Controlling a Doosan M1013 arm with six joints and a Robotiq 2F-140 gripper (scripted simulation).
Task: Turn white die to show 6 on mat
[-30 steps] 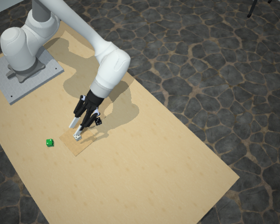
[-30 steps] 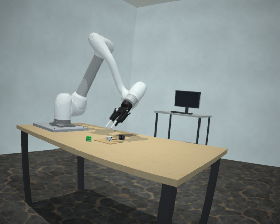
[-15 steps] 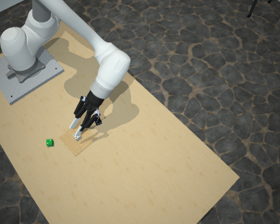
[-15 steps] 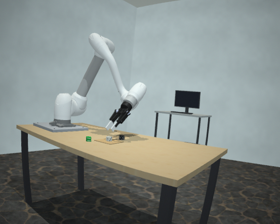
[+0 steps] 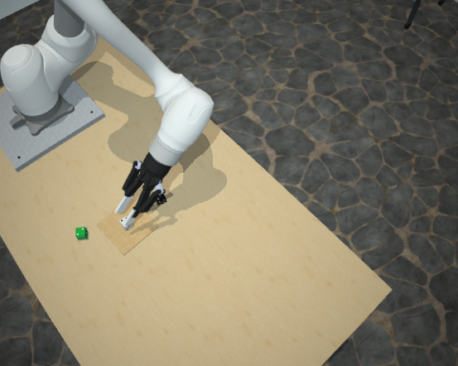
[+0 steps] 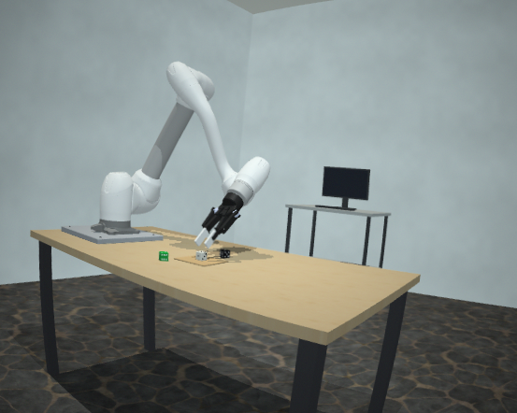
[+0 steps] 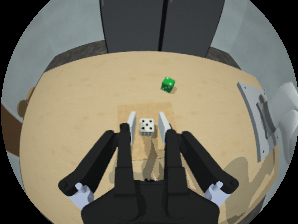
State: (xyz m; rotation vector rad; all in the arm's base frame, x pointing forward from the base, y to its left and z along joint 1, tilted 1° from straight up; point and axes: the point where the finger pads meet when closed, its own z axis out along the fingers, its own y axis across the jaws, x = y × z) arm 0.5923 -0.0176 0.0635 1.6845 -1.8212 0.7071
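The white die (image 5: 125, 226) (image 6: 201, 255) (image 7: 146, 125) lies flat on the thin tan mat (image 5: 124, 245) (image 6: 205, 263) (image 7: 126, 109). Its upper face shows five pips in the wrist view. My gripper (image 5: 125, 212) (image 6: 203, 244) (image 7: 147, 118) is partly open, empty and tilted. Its fingertips stand above the die, apart from it in the exterior view. The wrist view shows the die between the two pads' lines. The green die (image 5: 81, 233) (image 6: 164, 256) (image 7: 168, 84) lies on the table off the mat. The black die (image 5: 161, 199) (image 6: 224, 253) lies beyond the mat's other side, partly covered by a finger in the top view.
The table (image 5: 233, 298) (image 6: 310, 290) carries the arm's grey base plate (image 5: 60, 141) (image 6: 123, 238) (image 7: 252, 120) at one end. The black die is close below the tilted gripper. A side table with a monitor (image 6: 346, 183) stands apart in the background.
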